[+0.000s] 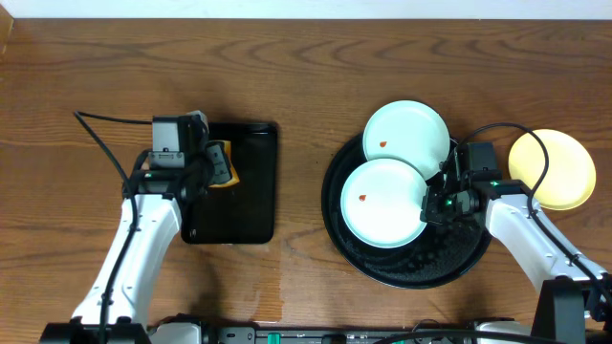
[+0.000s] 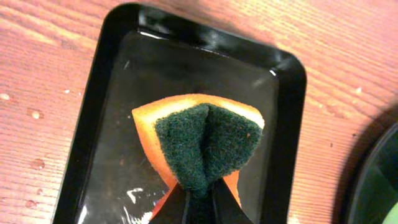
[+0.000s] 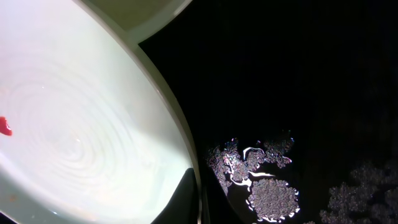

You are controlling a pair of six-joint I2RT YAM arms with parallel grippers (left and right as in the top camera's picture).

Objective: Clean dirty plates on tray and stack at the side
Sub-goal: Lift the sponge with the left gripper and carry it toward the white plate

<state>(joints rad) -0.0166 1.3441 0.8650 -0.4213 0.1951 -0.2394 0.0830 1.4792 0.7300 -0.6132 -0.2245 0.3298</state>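
Sponge (image 2: 205, 146) pinched in left pincer (image 2: 199, 194); right pincer (image 3: 198, 198) grips front plate (image 3: 81, 124) rim; overhead alone shows yellow plate (image 1: 552, 169).

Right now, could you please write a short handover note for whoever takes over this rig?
Left gripper: shut on sponge, over small tray.
Right gripper: shut on rim of near plate.
Near plate and far plate: on round tray, each red-spotted.
Done: yellow plate on table, right of the tray, no spot visible.
To do: wipe both spotted plates, stack with the yellow.
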